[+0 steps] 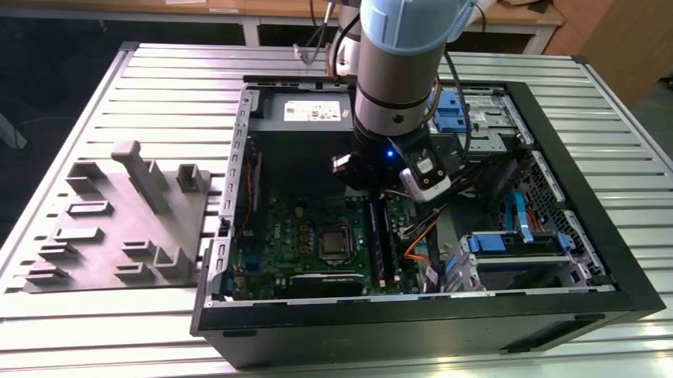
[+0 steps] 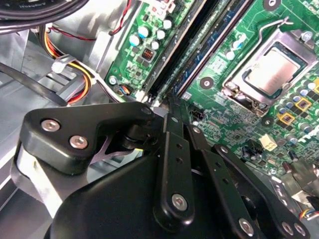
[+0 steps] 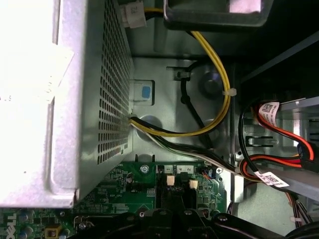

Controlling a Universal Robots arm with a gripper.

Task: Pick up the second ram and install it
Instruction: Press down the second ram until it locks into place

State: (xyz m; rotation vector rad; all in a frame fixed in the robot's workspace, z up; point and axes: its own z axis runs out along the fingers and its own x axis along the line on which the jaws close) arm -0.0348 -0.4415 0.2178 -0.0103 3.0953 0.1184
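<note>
My gripper point(image 1: 367, 193) reaches down inside the open computer case, at the far end of the long black memory slots point(image 1: 381, 240). In the second wrist view its fingers are drawn together, and the gripper point(image 2: 172, 102) sits right at one end of the slots. The second ram point(image 2: 212, 42), a dark blue-green strip seen edge-on, stands in a slot and runs away from the fingertips. Whether the tips press on its end I cannot tell. The gripper's black linkage point(image 3: 169, 224) hangs over the green motherboard point(image 3: 114, 191).
The grey moulded parts tray point(image 1: 116, 220) lies on the slatted table at the exterior view's left. A processor socket point(image 2: 271, 69) sits beside the slots. The metal power supply point(image 3: 60, 99), yellow and black cables point(image 3: 219, 89) and blue-tabbed drive cages point(image 1: 515, 244) crowd the case.
</note>
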